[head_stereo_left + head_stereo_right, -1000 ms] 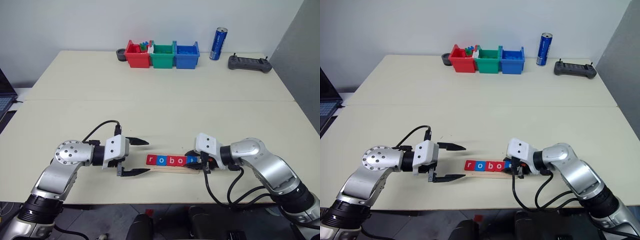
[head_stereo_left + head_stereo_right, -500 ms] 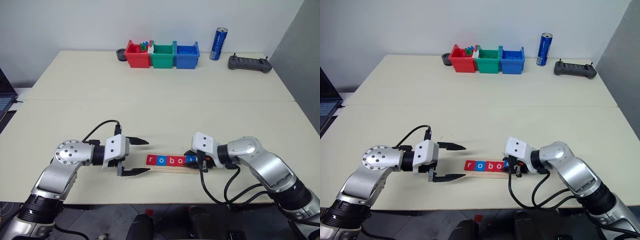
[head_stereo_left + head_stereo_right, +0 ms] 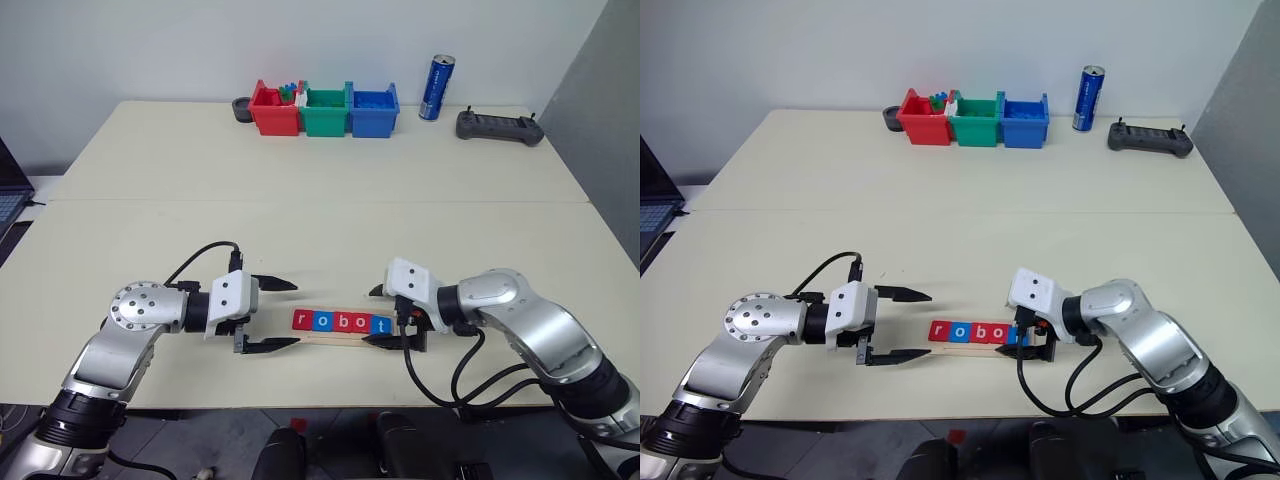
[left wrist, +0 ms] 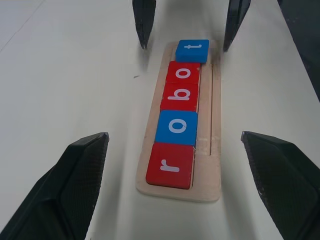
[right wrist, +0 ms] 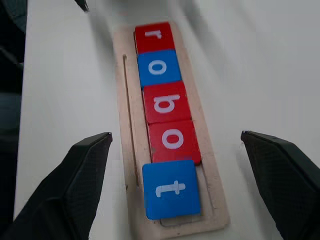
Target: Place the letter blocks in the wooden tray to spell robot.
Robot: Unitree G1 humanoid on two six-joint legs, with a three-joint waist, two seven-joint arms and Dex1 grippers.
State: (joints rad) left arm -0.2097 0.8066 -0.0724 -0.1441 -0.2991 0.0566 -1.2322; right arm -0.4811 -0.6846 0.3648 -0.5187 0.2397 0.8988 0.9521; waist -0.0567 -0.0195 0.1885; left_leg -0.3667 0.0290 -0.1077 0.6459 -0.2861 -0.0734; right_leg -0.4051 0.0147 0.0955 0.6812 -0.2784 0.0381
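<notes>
Five letter blocks (image 3: 340, 322) lie between the open left claw (image 3: 276, 314) and right claw (image 3: 383, 316).

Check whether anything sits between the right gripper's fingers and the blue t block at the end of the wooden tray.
Nothing visible does. The right gripper stands open around the tray's end, and the small flat blue t block lies in the long pale wooden tray beside the red o block.

Hidden and cut-off parts around the wooden tray (image 3: 345, 336)

In the right eye view the right pincer (image 3: 1025, 330) covers the tray's right end and most of the blue t block (image 3: 1015, 334). Contents of the red bin (image 3: 274, 110) are too small to tell. A laptop (image 3: 648, 215) is cut by the left edge.
</notes>
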